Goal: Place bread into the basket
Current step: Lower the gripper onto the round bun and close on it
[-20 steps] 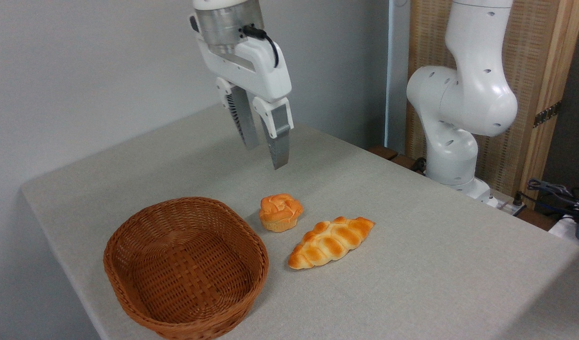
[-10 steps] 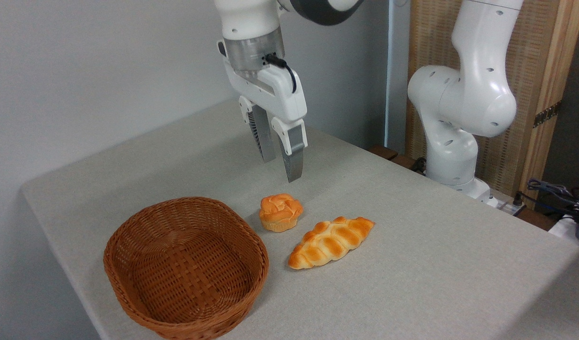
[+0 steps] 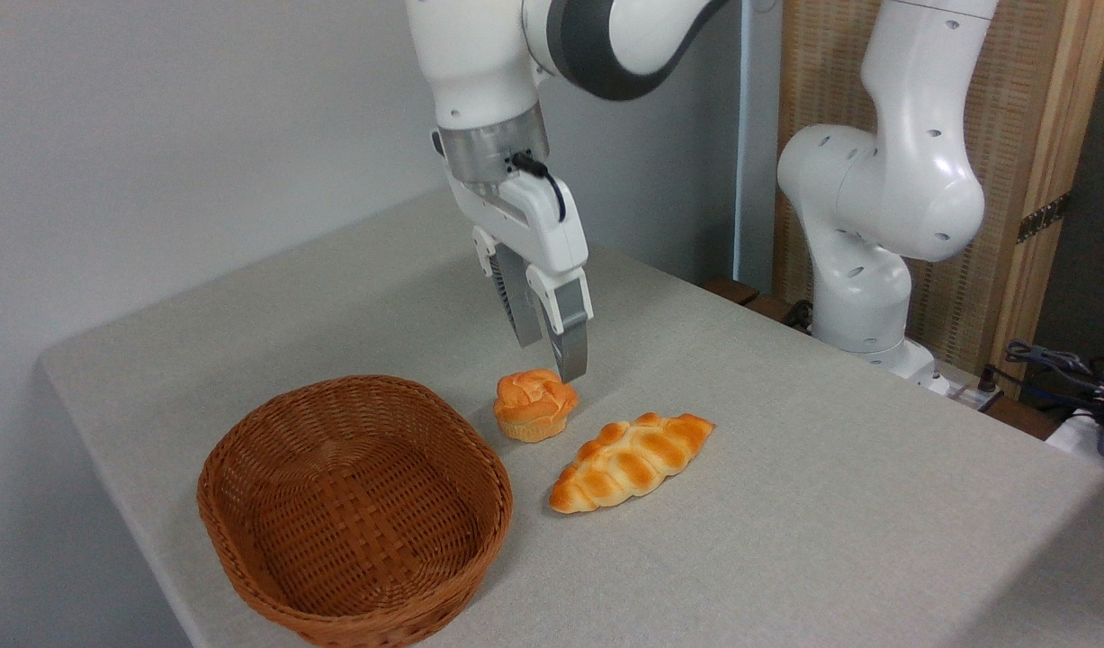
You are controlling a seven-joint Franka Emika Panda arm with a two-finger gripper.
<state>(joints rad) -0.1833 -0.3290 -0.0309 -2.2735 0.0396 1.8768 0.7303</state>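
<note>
The gripper point(image 3: 552, 360), fingers apart, hovers over the bun point(image 3: 534, 404); centre it, then descend to straddle the ridged base.

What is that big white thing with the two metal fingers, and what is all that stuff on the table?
It is a robot arm. One camera, standing beside the table, looks down at it. At the arm's end is its tool, two fingers, open and holding nothing. It hangs just above a small round bun. Beside the bun lies a longer braided loaf, and to the left sits an empty brown basket. All three rest on a grey table. The robot's job is to put the bun into the basket.
</note>
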